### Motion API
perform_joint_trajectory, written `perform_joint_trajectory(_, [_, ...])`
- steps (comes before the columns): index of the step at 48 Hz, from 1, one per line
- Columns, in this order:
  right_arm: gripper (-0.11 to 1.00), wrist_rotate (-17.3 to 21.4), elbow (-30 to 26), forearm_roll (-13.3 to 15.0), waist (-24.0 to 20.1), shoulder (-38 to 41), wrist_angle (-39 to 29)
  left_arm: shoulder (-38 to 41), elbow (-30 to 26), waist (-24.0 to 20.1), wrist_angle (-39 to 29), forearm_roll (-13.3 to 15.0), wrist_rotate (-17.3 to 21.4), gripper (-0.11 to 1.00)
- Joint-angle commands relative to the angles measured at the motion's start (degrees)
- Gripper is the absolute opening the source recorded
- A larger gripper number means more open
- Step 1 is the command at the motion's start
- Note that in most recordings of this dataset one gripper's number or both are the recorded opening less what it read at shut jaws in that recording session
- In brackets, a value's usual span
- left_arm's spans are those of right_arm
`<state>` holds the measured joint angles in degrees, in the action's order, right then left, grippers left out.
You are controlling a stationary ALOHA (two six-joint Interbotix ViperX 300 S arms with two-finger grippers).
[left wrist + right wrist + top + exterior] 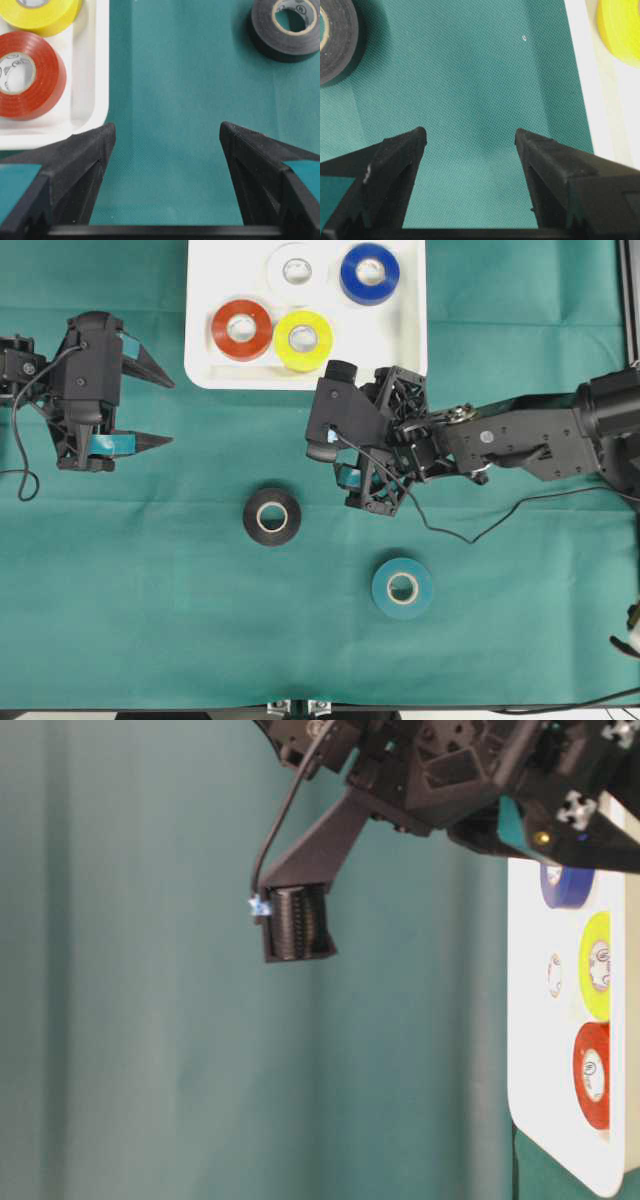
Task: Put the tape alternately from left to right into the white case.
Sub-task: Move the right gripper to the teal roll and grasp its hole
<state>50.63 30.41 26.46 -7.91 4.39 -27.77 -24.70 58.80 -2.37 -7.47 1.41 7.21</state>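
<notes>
The white case at the back holds the red, yellow, white and blue tape rolls. A black roll and a teal roll lie flat on the green cloth in front. My left gripper is open and empty, left of the case's near corner, with only bare cloth between its fingers. My right gripper hangs open and empty over cloth just in front of the case, right of the black roll.
The right arm stretches in from the right edge, with its cable looping over the cloth above the teal roll. A metal rail stands at the far right.
</notes>
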Motion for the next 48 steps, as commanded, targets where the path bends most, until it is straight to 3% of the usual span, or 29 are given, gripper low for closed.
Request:
perform_joint_trajectory(1, [0.78,-0.1,-0.4,0.2,-0.5,-2.8,0.3,-0.5,-0.5,0.2,0.4,0.2,-0.1,0.86])
perform_joint_trajectory(14, [0.78,0.4,3.7,0.2,-3.3,-5.8,4.3,-0.5,-0.5,0.1,0.4,0.2,-0.2,0.86])
perform_joint_trajectory(27, [0.78,0.4,8.3,0.1,-6.2,-8.8,10.5,-0.4,-0.7,0.2,0.4,0.2,-3.0,0.86])
perform_joint_trajectory(48, [0.78,0.5,11.2,-0.2,-12.7,-10.5,11.2,-0.4,-0.5,0.2,0.4,0.2,-4.2,0.86])
